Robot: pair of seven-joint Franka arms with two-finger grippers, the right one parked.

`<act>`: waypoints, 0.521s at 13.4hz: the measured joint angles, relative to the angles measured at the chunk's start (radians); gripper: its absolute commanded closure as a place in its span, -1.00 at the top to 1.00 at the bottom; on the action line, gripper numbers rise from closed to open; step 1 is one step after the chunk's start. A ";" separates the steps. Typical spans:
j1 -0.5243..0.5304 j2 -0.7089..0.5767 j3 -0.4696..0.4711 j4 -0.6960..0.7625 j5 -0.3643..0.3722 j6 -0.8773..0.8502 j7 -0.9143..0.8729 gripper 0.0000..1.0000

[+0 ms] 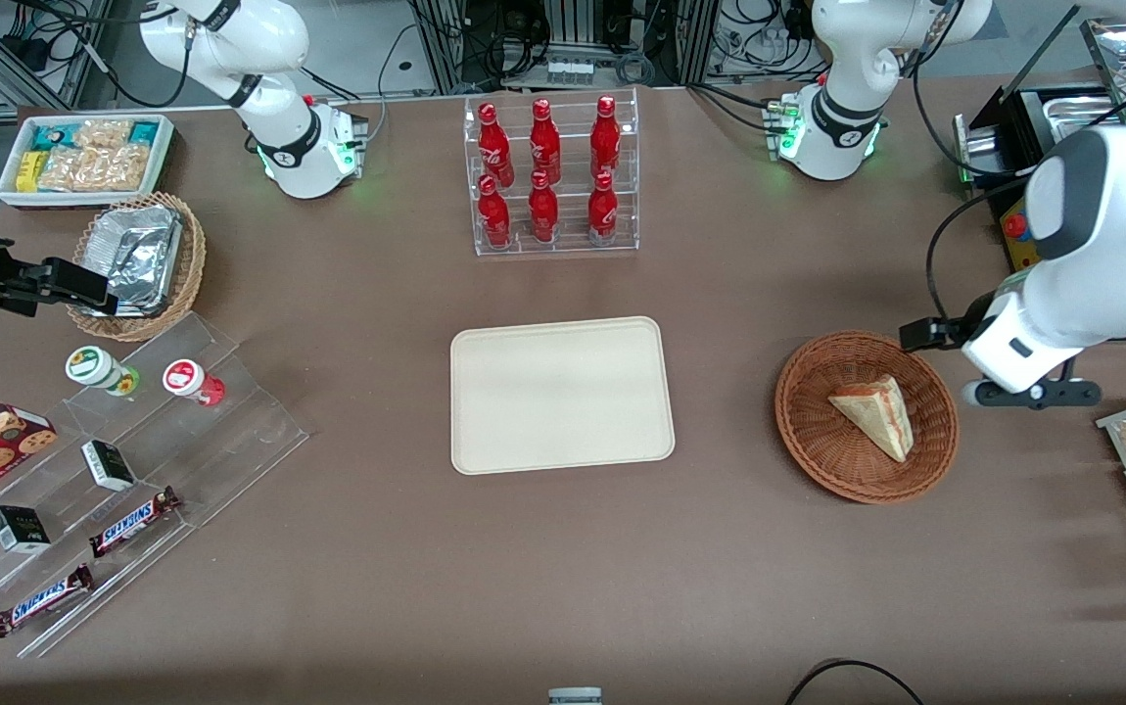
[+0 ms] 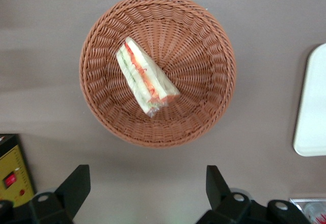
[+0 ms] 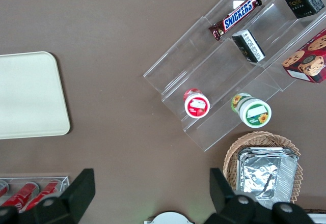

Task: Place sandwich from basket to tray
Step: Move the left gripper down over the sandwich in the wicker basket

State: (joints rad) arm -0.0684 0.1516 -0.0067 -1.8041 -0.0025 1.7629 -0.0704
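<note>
The sandwich (image 2: 145, 79) lies inside the reddish-brown basket (image 2: 214, 40) near the working arm's end of the worktop (image 1: 377, 578), well apart from the bare cream tray (image 1: 485, 450) at mid-worktop, as the tool (image 2: 147, 191) hovers above the basket's edge, its fingers (image 2: 76, 183) spread wide and gripping nothing.

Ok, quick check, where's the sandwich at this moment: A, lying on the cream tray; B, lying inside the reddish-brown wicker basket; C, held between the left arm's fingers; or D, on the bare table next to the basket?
B: the sandwich lies inside the basket; the tray is bare and the gripper, fingers open, hangs above the table beside the basket.
</note>
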 measured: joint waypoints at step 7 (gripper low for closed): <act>0.003 0.003 0.004 -0.157 -0.001 0.202 -0.331 1.00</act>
State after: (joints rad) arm -0.0650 0.1548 -0.0028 -1.9606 -0.0032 1.9645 -0.4018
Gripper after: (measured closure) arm 0.000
